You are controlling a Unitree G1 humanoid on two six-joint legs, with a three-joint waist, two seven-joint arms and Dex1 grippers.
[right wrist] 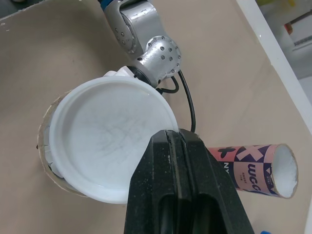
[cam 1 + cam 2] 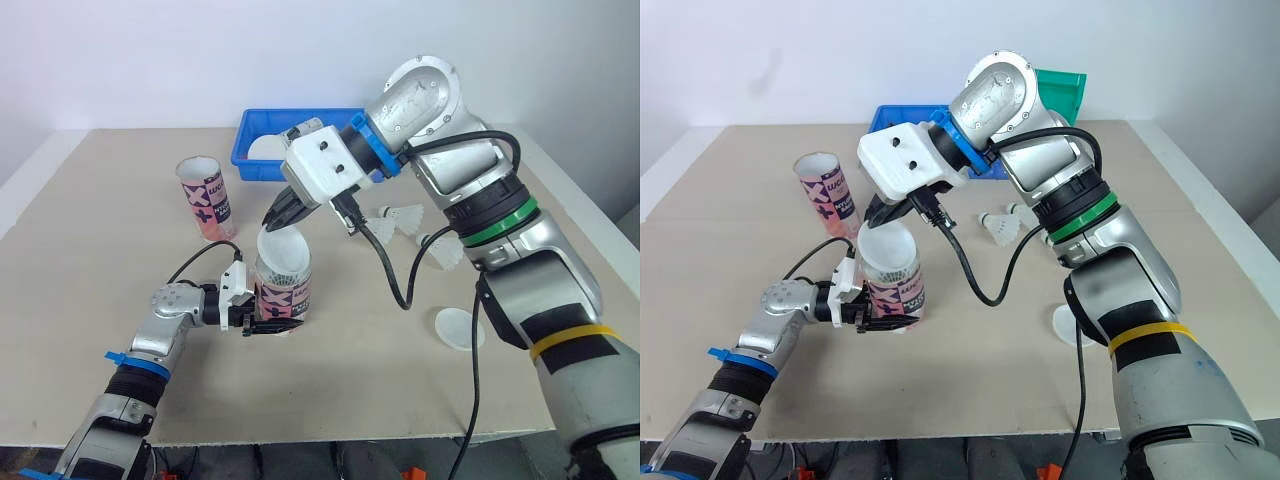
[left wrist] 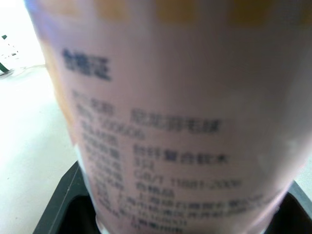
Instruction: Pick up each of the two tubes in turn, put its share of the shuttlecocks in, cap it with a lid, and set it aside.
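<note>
Tube (image 2: pixel 287 292) stands upright at frame centre on the table (image 2: pixel 90 260), long axis vertical. The left pincer (image 2: pixel 264 325) clamps it low on the wall from the left. A white lid (image 2: pixel 282 252) sits tilted over the mouth: high edge upper left, low edge seemingly on the tube's rim. The right pincer (image 2: pixel 274 217) comes down from upper right and pinches that high edge. Second tube (image 2: pixel 205 198) is upright at upper left, open, well apart. Three loose shuttlecocks (image 2: pixel 405 216) lie right of centre and a spare lid (image 2: pixel 458 328) lower right. A blue bin (image 2: pixel 262 152) is at top centre.

Right eye view: same layout, plus a green bin at the top.

Left wrist view: tube's printed wall is right against the camera, with black fingers (image 3: pixel 58 204) either side of its base.

Right wrist view: looking down into the lid's hollow, right pincer's fingers pressed together on its rim. The lid sits off-centre, a sliver of tube rim showing at frame left. Tube contents are hidden but for a bit of shuttlecock skirt.

Judgement: capping step, lid not seated. It needs levelling, centring, then a push straight down the tube's axis. The right arm does this while the left holds.
</note>
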